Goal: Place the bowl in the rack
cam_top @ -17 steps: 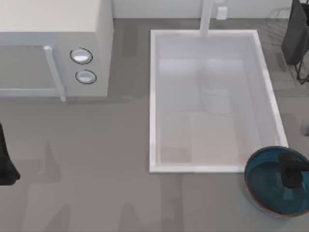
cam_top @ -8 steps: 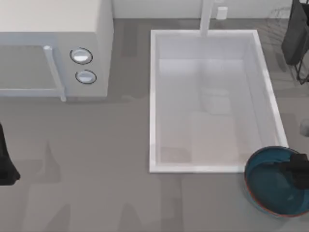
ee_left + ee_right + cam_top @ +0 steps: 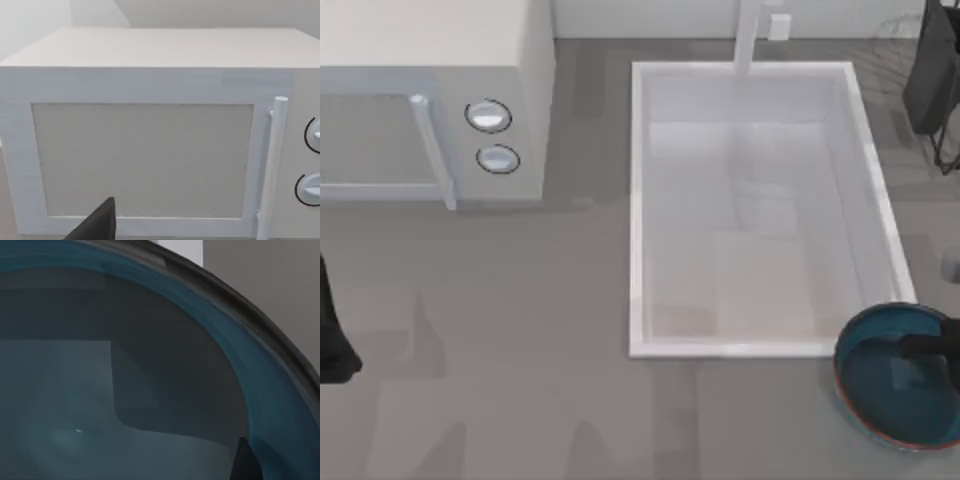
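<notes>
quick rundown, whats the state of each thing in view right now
bowl: upright on the counter by the sink's near right corner, not in the rack
rack: at the top view's far right corner, no bowl in it
right gripper: over the bowl's right side
left gripper: parked at the top view's left edge
microwave: door closed
sink: nothing in the basin

Matte black left arm [image 3: 332, 335], blocky black right gripper [image 3: 932, 352], plain casings
</notes>
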Controlling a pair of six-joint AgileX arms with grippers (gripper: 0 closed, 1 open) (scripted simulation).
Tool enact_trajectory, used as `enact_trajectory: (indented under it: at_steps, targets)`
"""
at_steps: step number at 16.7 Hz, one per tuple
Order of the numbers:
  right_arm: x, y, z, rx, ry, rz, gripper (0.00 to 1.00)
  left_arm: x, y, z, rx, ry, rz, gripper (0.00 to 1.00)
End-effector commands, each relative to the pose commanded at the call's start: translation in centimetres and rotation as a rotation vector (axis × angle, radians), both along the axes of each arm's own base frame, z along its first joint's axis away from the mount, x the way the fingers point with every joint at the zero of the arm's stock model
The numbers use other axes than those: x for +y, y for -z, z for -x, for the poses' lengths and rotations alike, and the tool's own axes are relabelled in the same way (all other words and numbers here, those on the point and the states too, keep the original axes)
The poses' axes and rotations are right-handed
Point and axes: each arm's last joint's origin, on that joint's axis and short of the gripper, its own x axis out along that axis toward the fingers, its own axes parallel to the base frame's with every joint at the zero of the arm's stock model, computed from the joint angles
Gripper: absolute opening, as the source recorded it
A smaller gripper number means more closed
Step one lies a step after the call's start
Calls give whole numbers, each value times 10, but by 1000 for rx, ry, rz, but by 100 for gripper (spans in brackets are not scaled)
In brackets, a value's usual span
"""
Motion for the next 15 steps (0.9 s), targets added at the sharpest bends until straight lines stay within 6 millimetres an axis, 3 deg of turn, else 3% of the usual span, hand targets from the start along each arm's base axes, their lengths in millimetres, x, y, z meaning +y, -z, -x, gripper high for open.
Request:
enact_trajectory:
  at_steps: [9,11,15]
  targets:
    - [1,-9,-4,-3,-1,-1,0,0,0,0,0,0,0,100]
    - [3,-27,-13,-6,-1,-2,0,0,0,0,0,0,0,100]
    - [5,-88,-25,17,3,2,0,0,0,0,0,0,0,100]
